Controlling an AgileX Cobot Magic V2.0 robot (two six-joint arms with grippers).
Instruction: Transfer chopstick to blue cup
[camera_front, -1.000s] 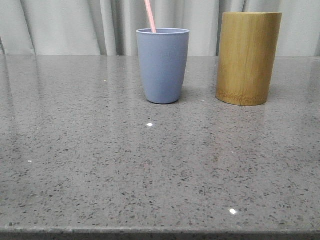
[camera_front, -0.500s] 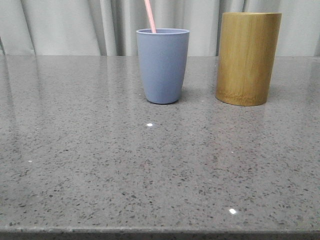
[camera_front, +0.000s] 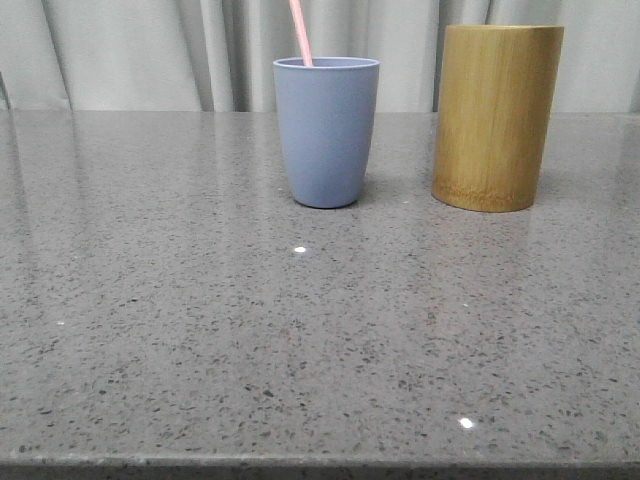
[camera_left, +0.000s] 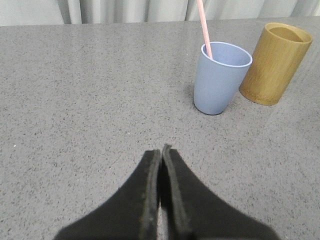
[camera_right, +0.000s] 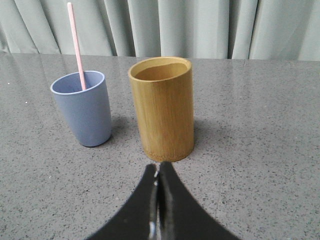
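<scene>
The blue cup (camera_front: 326, 130) stands upright at the back middle of the grey table. A pale pink chopstick (camera_front: 299, 30) stands in it, leaning left, its top cut off by the frame edge. The cup (camera_left: 218, 78) and chopstick (camera_left: 203, 27) also show in the left wrist view, and the cup (camera_right: 83, 108) and chopstick (camera_right: 76, 44) in the right wrist view. My left gripper (camera_left: 161, 149) is shut and empty, well back from the cup. My right gripper (camera_right: 158, 166) is shut and empty, just in front of the bamboo cylinder's base. Neither gripper shows in the front view.
A taller yellow-brown bamboo cylinder (camera_front: 497, 116) stands to the right of the blue cup; it looks empty in the right wrist view (camera_right: 162, 107). A grey speckled table (camera_front: 300, 340) runs to a front edge. Pale curtains (camera_front: 130, 50) hang behind.
</scene>
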